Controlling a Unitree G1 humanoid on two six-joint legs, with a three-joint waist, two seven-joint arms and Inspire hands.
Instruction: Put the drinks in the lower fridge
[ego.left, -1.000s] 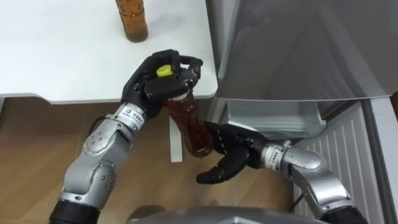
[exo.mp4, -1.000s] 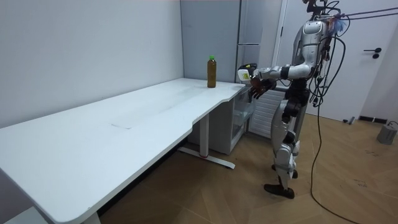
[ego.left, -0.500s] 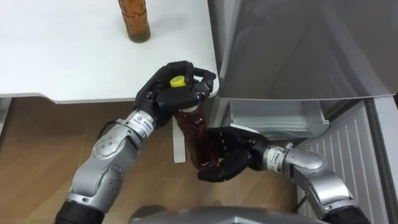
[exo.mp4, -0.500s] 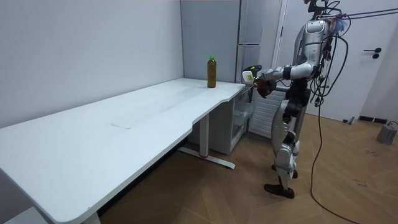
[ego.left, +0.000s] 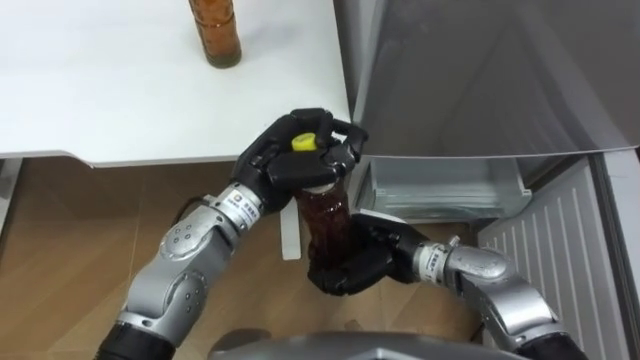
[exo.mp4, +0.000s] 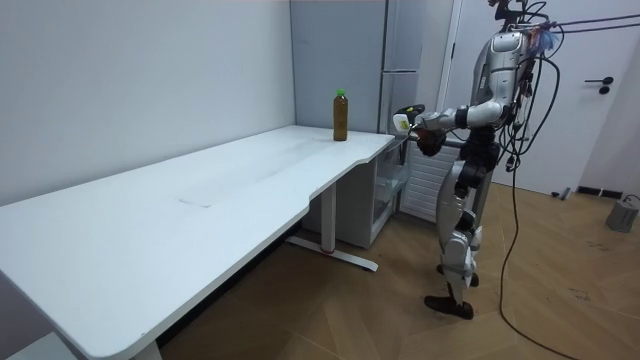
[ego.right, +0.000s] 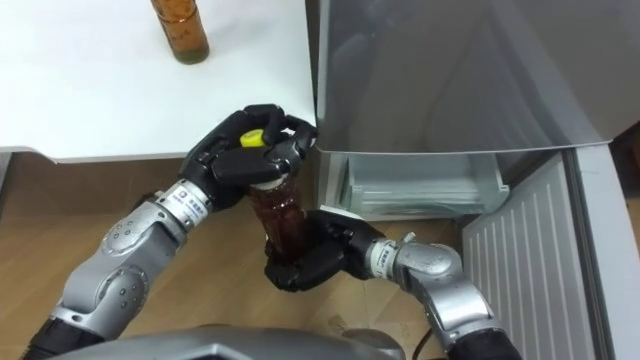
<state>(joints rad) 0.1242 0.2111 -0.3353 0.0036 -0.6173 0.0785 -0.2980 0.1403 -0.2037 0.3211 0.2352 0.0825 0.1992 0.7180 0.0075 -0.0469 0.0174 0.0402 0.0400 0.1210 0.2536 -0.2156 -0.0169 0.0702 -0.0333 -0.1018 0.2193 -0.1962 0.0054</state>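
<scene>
Drink bottle (ego.left: 325, 215) hung upright beside the table (ego.left: 120, 100) corner, before the open lower fridge (ego.left: 440, 190); left hand (ego.left: 290, 160) fingers clenched round its neck, right hand (ego.left: 350, 268) fingers curled about its base. An uneven release could have dropped it

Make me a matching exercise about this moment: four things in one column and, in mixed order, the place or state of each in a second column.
Column one:
1. left hand
2. right hand
3. green-capped bottle
4. lower fridge

Column two:
A. stands upright on the white table
B. curled round the top of the held bottle, at its yellow cap
C. open, with a clear drawer showing
D. curled round the bottom of the held bottle

Pairs: 1-B, 2-D, 3-A, 4-C.
</scene>
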